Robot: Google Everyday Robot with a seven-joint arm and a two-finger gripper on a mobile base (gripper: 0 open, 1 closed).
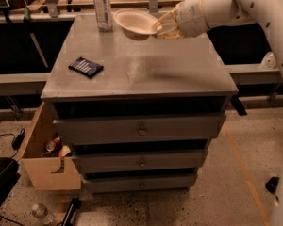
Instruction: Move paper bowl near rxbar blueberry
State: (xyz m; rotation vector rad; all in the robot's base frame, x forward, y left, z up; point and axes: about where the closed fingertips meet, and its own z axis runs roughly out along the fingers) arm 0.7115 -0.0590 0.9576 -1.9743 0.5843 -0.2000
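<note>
Observed: the gripper (160,26) is seen at the far right part of the counter (179,74), closed on the right rim of the paper bowl (132,21). The bowl is carried clear of the surface, directly left of the gripper, with its opening facing upward and slightly toward the camera. The rim hold is judged to keep the bowl level and its underside free, so that it can be set down flat.

The rxbar blueberry (86,67) is found lying flat on the counter, well left of the gripper and nearer the camera, apart from the bowl. A water bottle (102,3) is noted standing upright just left of the bowl, at the counter's far edge. The task is judged to be in its carrying stage. A move leftward and toward the camera is required, and the bottle should be given room.

Containers: nothing is seen in the visible part of the bowl. The contents of the bottle cannot be determined. Well below and left of the gripper, a cardboard box (47,171) is recorded on the floor against the cabinet, with a few small items inside that cannot be identified. The drawers (141,128) beneath the counter are recorded as closed, their contents hidden
</note>
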